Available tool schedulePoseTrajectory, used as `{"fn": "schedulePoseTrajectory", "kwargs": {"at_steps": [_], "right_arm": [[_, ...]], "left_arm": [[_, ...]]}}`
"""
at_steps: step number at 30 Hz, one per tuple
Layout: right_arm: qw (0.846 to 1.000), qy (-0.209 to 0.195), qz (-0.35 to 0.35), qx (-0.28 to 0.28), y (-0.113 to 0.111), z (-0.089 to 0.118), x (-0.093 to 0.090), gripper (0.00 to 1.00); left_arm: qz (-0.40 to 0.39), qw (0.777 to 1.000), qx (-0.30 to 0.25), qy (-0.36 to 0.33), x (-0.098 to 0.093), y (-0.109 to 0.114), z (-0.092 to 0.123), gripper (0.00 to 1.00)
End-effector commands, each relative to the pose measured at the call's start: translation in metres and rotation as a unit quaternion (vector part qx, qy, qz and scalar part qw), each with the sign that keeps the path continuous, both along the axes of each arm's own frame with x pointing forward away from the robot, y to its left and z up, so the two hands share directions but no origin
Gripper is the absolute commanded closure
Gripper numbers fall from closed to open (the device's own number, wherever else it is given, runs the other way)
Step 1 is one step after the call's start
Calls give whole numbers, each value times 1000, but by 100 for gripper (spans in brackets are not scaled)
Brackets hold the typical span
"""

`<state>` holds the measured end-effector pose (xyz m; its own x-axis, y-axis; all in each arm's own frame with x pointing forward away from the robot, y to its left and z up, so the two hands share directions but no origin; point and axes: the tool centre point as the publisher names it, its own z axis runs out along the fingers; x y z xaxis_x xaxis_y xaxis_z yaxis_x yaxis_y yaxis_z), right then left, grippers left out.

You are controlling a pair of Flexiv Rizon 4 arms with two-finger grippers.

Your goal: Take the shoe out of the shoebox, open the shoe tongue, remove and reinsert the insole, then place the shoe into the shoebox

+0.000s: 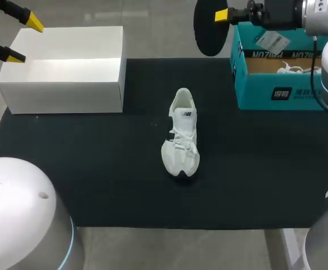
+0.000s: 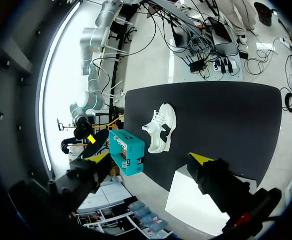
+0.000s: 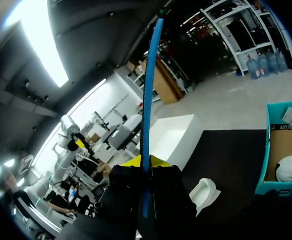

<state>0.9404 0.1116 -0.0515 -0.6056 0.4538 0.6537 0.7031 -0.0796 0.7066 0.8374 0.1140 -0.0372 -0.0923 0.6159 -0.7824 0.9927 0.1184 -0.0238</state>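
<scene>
A white sneaker point(image 1: 180, 135) lies on the black mat point(image 1: 96, 169), toe toward me; it also shows in the wrist views as the sneaker point(image 2: 161, 127) and the sneaker point(image 3: 206, 192). My right gripper point(image 1: 220, 17) hangs high at the back, left of the teal shoebox point(image 1: 276, 84), shut on a dark insole point(image 1: 211, 31). From its own wrist the insole point(image 3: 148, 100) appears edge-on, blue, clamped in the right gripper point(image 3: 144, 165). My left gripper point(image 1: 20, 40) stands open over the white box point(image 1: 62, 70), holding nothing; its own view shows the left gripper point(image 2: 151, 158) spread wide.
The teal shoebox point(image 3: 281, 150) at the back right holds a second white shoe point(image 3: 291, 167). The open white box point(image 2: 201, 205) sits at the mat's back left corner. Bare mat surrounds the sneaker on all sides.
</scene>
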Motion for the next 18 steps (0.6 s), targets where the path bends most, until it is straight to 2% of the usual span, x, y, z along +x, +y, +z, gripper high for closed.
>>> {"fn": "schedulePoseTrajectory", "kwargs": {"at_steps": [1,6,7,10,13,15,18], "right_arm": [[1000,1,-1,-2,2,0,1,100],[1000,-2,0,-9,4,-1,2,100],[1000,-18,13,1,6,-1,5,100],[995,-59,66,-45,14,3,13,100],[988,-93,119,-39,19,2,23,100],[984,-99,141,-44,23,-1,28,100],[981,-109,161,-19,26,-8,34,100]], "left_arm": [[-1,1000,1,0,1,0,0,0],[-1,1000,1,0,1,0,0,0],[-1,1000,1,0,1,0,0,0],[-1,1000,1,0,1,0,0,0],[-1,1000,1,0,1,0,0,0],[-1,1000,1,0,1,0,0,0],[-1,1000,1,0,1,0,0,0]]}}
